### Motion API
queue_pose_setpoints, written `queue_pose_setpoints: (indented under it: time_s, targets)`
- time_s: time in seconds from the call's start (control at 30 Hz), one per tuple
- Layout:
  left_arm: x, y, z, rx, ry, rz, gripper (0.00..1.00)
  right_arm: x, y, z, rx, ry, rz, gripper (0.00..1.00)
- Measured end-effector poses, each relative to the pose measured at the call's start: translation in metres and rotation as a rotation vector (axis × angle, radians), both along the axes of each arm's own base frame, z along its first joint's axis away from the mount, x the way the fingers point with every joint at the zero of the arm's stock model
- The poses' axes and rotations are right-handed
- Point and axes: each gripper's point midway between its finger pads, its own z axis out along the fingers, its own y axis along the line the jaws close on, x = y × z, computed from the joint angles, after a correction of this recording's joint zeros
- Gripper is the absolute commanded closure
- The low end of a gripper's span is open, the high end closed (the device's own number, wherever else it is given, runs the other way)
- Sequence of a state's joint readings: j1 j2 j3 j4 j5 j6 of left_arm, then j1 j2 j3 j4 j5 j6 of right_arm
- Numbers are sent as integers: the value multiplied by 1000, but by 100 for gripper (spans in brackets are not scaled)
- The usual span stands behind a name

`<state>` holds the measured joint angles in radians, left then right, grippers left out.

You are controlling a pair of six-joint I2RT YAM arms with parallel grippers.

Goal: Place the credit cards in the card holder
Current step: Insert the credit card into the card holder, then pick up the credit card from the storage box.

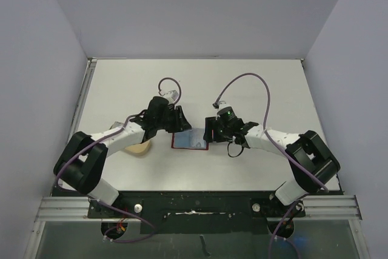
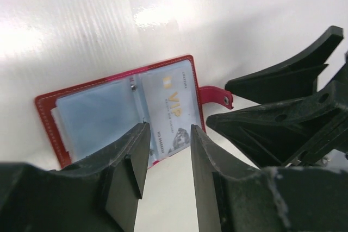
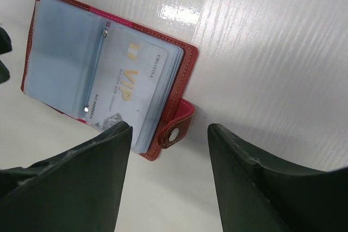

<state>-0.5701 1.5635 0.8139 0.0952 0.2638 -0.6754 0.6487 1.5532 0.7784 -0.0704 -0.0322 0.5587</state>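
Observation:
The red card holder lies open on the white table between both grippers. It also shows in the left wrist view and the right wrist view. A pale credit card printed "VIP" rests on its right-hand leaf among clear sleeves. The snap tab sticks out at the right edge. My left gripper hovers open over the holder's far edge, with nothing between its fingers. My right gripper stands open, straddling the snap tab without touching it.
A tan oval dish sits left of the holder, partly hidden under my left arm. The right gripper's black fingers fill the right side of the left wrist view, close to the tab. Grey walls enclose the table.

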Motion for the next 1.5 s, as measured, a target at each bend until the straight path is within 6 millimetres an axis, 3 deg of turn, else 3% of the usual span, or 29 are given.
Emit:
queue_pose_setpoints:
  time_s: [0.23, 0.53, 0.77, 0.9, 1.33, 1.5]
  targets:
    - [5, 36, 18, 191, -93, 16, 64, 1, -2, 17, 13, -33, -9, 37]
    - [17, 102, 75, 466, -284, 75, 62, 2, -2, 38, 46, -79, -10, 37]
    - [14, 164, 85, 682, -318, 126, 61, 1, -2, 38, 41, -78, -7, 38]
    - [11, 186, 79, 789, -313, 138, 60, 1, -2, 37, 40, -79, -4, 38]
    - [8, 249, 21, 1039, -117, 150, 60, 3, -5, 40, 40, -88, 8, 38]
    - [5, 260, 2, 1107, -52, 139, 60, 7, -9, 49, 62, -106, -3, 38]
